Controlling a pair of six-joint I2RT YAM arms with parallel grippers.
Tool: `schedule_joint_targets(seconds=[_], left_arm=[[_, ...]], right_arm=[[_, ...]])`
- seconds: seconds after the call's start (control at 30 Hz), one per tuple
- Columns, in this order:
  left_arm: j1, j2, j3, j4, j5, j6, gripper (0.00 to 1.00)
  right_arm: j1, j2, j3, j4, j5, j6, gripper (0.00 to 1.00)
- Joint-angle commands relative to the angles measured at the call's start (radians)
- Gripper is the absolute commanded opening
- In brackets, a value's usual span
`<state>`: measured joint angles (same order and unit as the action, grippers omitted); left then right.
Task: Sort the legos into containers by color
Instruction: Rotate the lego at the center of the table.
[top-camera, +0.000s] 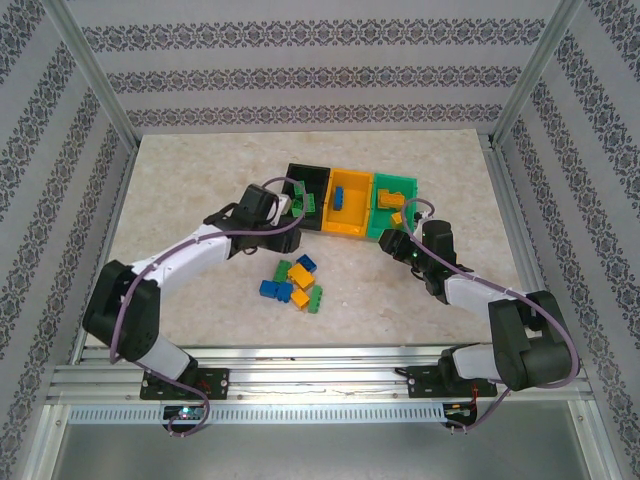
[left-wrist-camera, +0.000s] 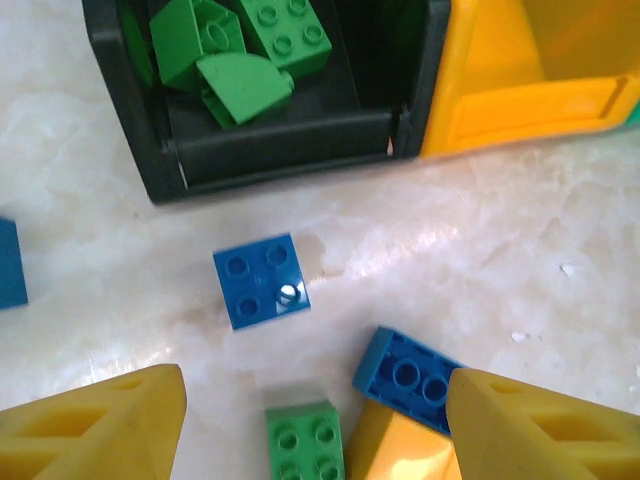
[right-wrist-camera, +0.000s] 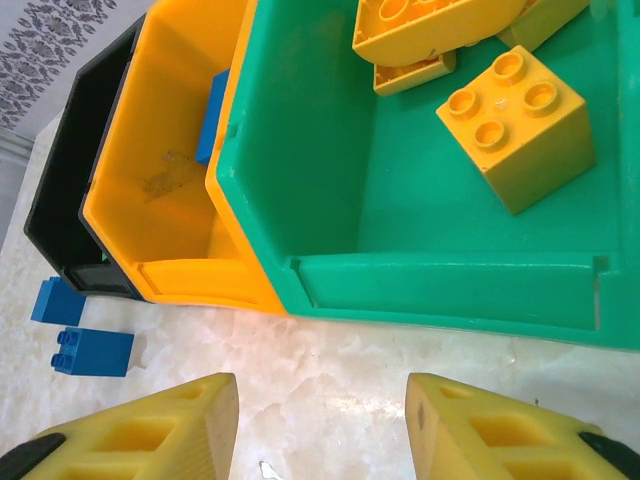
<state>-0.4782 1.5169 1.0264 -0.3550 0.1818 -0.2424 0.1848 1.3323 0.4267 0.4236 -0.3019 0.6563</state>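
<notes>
A pale marbled table (top-camera: 200, 180) holds a black plastic bin (left-wrist-camera: 280, 150), an orange-yellow plastic bin (right-wrist-camera: 170, 190) and a green plastic bin (right-wrist-camera: 320, 150). The left claw (left-wrist-camera: 318, 385) is spread wide over loose studded bricks (left-wrist-camera: 262, 282). The right claw (right-wrist-camera: 320, 390) is half open by the green bin. Green bricks (left-wrist-camera: 240, 50) lie in black, yellow bricks (right-wrist-camera: 515, 125) in green, a blue brick (right-wrist-camera: 212, 130) in orange-yellow.

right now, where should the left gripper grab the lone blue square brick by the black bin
I'd pinch the blue brick across two opposite side walls, coming straight down: it lies flat, studs up, with bare table all round. The left gripper is open.
</notes>
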Motion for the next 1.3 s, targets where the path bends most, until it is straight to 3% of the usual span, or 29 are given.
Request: schedule_joint_targets(seconds=[0.0,0.33,0.7,1.0,1.27], left_arm=[[-0.011,-0.062,-0.065,0.008,0.041,-0.025,0.69],[-0.033,-0.180,-0.216,-0.005,0.113,-0.016,0.69],[-0.085,-0.304,-0.310,-0.022,0.118,-0.131,0.69],[-0.173,-0.297,-0.307,-0.052,0.035,-0.206,0.69],[-0.207,-0.151,-0.204,-0.066,-0.036,-0.223,0.69]], right_arm=[[-0.013,0.008,0.001,0.027,-0.016,0.003,0.48],[-0.014,0.011,0.002,0.026,-0.019,0.003,0.48],[-0.013,0.015,0.002,0.027,-0.022,0.005,0.48],[-0.013,0.026,0.004,0.032,-0.029,0.011,0.48],[-0.014,0.024,0.003,0.033,-0.031,0.014,0.48]])
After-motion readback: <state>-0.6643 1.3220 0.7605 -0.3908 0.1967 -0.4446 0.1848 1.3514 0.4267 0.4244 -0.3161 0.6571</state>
